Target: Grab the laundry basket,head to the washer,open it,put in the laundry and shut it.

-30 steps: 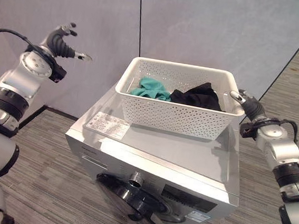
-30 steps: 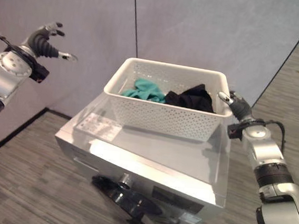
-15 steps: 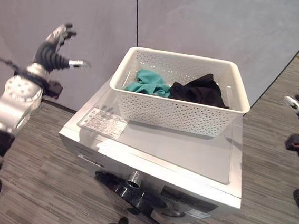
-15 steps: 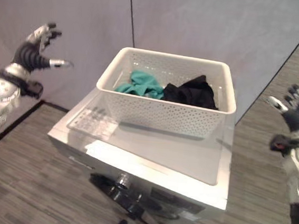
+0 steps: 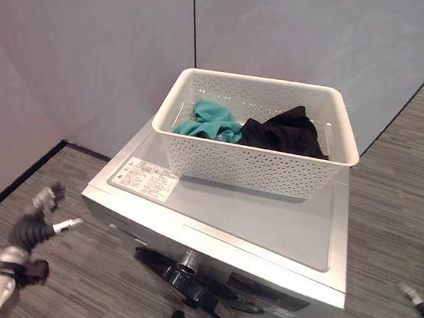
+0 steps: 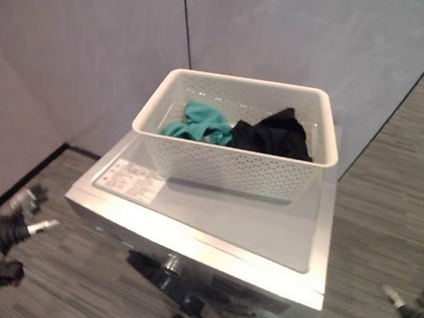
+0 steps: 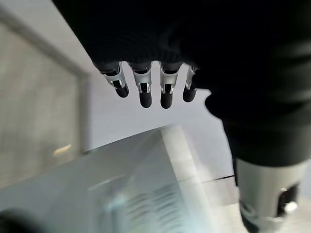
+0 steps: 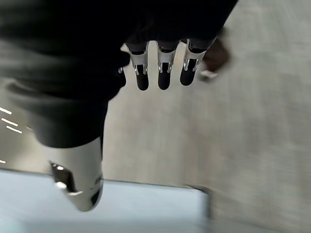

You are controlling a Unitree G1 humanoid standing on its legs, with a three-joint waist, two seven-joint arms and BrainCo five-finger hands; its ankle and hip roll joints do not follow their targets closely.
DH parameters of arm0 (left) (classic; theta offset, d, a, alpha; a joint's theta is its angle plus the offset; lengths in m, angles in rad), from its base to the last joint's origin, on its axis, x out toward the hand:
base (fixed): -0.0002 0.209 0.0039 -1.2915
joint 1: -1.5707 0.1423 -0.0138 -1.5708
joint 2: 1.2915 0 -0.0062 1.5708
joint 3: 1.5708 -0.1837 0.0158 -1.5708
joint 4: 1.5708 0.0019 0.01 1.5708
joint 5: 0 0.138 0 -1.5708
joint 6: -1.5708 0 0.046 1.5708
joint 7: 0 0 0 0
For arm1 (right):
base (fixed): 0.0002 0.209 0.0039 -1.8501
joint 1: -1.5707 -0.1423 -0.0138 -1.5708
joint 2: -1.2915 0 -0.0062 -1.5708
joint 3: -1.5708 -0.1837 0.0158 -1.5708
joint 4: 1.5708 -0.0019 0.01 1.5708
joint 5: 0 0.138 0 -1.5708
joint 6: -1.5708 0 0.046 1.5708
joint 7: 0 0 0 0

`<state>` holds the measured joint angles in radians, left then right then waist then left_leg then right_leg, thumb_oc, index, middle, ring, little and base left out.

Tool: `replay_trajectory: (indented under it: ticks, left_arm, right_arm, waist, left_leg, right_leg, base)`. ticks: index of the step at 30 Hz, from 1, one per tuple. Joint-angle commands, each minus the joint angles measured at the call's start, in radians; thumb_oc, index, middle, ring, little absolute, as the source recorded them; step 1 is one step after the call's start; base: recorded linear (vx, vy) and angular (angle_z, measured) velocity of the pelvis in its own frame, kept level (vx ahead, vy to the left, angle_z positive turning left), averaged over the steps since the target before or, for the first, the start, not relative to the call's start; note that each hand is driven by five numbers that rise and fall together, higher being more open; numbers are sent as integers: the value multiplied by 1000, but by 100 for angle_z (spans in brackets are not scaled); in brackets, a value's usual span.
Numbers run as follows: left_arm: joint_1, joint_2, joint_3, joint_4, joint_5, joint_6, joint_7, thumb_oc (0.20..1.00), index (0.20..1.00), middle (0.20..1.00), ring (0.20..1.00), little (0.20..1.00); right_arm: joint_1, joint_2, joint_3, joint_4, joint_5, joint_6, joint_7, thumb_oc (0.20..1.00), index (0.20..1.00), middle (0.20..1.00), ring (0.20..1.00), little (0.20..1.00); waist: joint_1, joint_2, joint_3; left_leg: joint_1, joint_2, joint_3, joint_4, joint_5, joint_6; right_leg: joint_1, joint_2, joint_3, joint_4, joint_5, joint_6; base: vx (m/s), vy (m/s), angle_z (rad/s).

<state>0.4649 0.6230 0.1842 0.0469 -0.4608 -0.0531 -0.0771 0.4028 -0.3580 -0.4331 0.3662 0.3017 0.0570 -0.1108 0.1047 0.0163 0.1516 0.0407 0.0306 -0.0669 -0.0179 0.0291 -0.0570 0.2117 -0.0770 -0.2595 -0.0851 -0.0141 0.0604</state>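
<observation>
- The washer stands by the grey wall; a printed label lies on its lid, print too small to read
- The white laundry basket rests on the lid's rear part; teal cloth and black cloth lie inside
- The left hand hangs low beside the washer, fingers spread, holding nothing
- The right hand is low at the other side; fingers relaxed and empty

White laundry basket upright atop washer.
</observation>
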Motion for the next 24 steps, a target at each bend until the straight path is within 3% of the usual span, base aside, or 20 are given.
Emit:
replay_trajectory:
  ticks: [1, 4, 5, 7, 9, 15, 24]
  left_arm:
    - [-6, 30, -19, 89, 31, -10, -26, 1000, 1000, 1000, 1000, 1000]
    - [-111, -47, -167, 450, 141, 3, -26, 1000, 1000, 1000, 1000, 1000]
    - [-119, -49, -170, 458, 142, -1, -25, 1000, 1000, 1000, 1000, 1000]
    - [-220, -128, -238, 713, 196, -5, -3, 1000, 1000, 1000, 1000, 1000]
    - [-275, -183, -265, 847, 217, -5, 24, 1000, 1000, 1000, 1000, 1000]
    - [-347, -278, -243, 1037, 171, -33, 72, 1000, 1000, 1000, 1000, 1000]
    - [-324, -300, -244, 1060, 168, -56, 60, 1000, 1000, 1000, 1000, 1000]
  right_arm:
    - [-21, 1, 23, 80, 18, -24, 42, 1000, 1000, 1000, 1000, 1000]
    - [-122, 41, 207, 399, 7, -40, 93, 1000, 1000, 1000, 1000, 1000]
    - [-127, 39, 206, 405, 9, -43, 94, 1000, 1000, 1000, 1000, 1000]
    - [-185, 68, 269, 618, 44, -69, 95, 1000, 1000, 1000, 1000, 1000]
    - [-216, 87, 325, 730, 37, -64, 99, 1000, 1000, 1000, 1000, 1000]
    - [-262, 124, 393, 885, 61, -72, 114, 1000, 1000, 1000, 1000, 1000]
    - [-260, 92, 370, 787, 128, -130, 126, 1000, 1000, 1000, 1000, 1000]
  waist:
    - [32, 16, -26]
    - [42, 8, -9]
    - [41, 9, -9]
    - [37, 5, -9]
    - [33, 6, -10]
    - [23, 13, -13]
    - [-4, 27, -20]
  left_leg:
    - [-75, 143, -12, 51, 5, -52]
    - [-83, 145, -16, 57, 13, -54]
    - [-89, 143, -18, 56, 17, -53]
    - [-87, 141, -12, 52, 20, -51]
    - [-85, 139, -9, 49, 20, -50]
    - [-79, 130, -8, 35, 21, -45]
    - [-57, 124, 10, 25, 13, -41]
  right_leg:
    - [-42, -97, -45, 89, -67, 52]
    - [-42, -92, -44, 93, -74, 50]
    - [-46, -94, -45, 91, -69, 51]
    - [-52, -95, -40, 95, -72, 51]
    - [-55, -97, -37, 96, -71, 51]
    - [-54, -103, -35, 93, -70, 52]
    - [-57, -116, -20, 96, -63, 59]
  base:
    - [-60, -43, 24]
    - [-53, -30, 5]
    - [-33, -1, 10]
    - [-22, 12, 18]
    - [-17, 15, 12]
    - [0, 8, 0]
    - [15, 30, -4]
